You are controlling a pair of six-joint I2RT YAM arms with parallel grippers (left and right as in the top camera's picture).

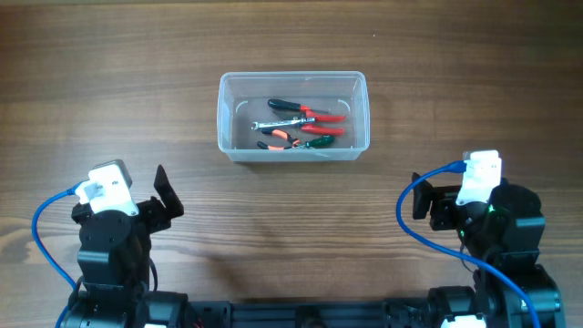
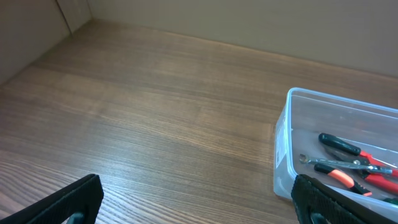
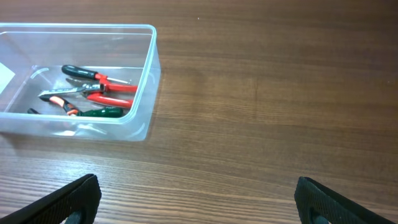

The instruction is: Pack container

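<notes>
The clear plastic container (image 1: 230, 128) stands at the middle back of the wooden table. Inside lie several small hand tools (image 1: 301, 125): red-handled pliers, a black-and-red tool, an orange-handled one, a green-handled one and a silver wrench. The container also shows in the left wrist view (image 2: 285, 146) at the right and in the right wrist view (image 3: 146, 81) at the upper left. My left gripper (image 2: 199, 208) is open and empty near the front left, well short of the container. My right gripper (image 3: 198, 208) is open and empty near the front right.
Bare wood table around the container. Blue cables loop beside both arm bases (image 1: 41, 228). A light wall borders the table's far edge in the left wrist view (image 2: 217, 18).
</notes>
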